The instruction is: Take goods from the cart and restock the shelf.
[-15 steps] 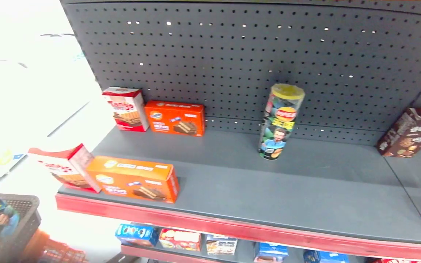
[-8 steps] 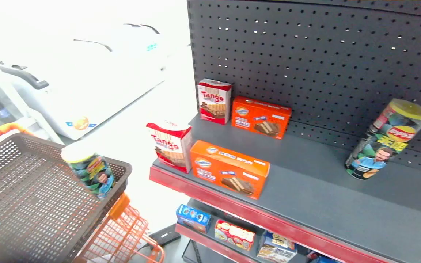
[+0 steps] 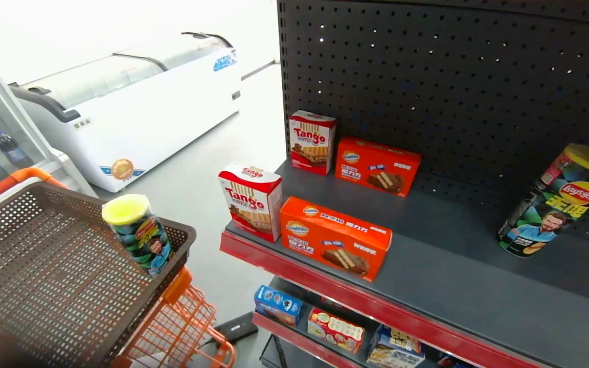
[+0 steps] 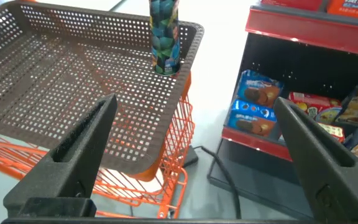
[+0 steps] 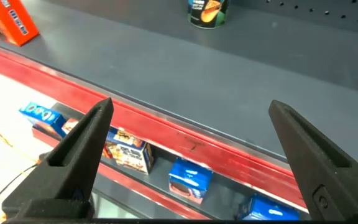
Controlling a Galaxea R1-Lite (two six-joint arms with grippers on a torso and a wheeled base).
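A chip can with a yellow lid [image 3: 138, 232] stands upright in the far right corner of the cart's brown perforated basket [image 3: 44, 276]; the left wrist view has the can [image 4: 165, 37] too. A second chip can [image 3: 555, 202] stands on the grey shelf [image 3: 458, 276] by the pegboard, and its base [image 5: 207, 12] appears in the right wrist view. My left gripper [image 4: 194, 155] is open, low beside the basket [image 4: 55, 68]. My right gripper [image 5: 191, 158] is open in front of the shelf's red front edge [image 5: 166, 134].
Two red-and-white wafer boxes [image 3: 250, 200] [image 3: 312, 141] and two orange boxes [image 3: 335, 237] [image 3: 376, 165] occupy the shelf's left part. Lower shelves hold more boxes [image 3: 335, 329]. The orange cart frame [image 3: 182, 327] stands left of the shelf. A white chest freezer [image 3: 131, 107] is behind.
The head camera has swung left: the cart and its can came into full view, and the shelf goods shifted right in the picture. Nothing itself appears moved.
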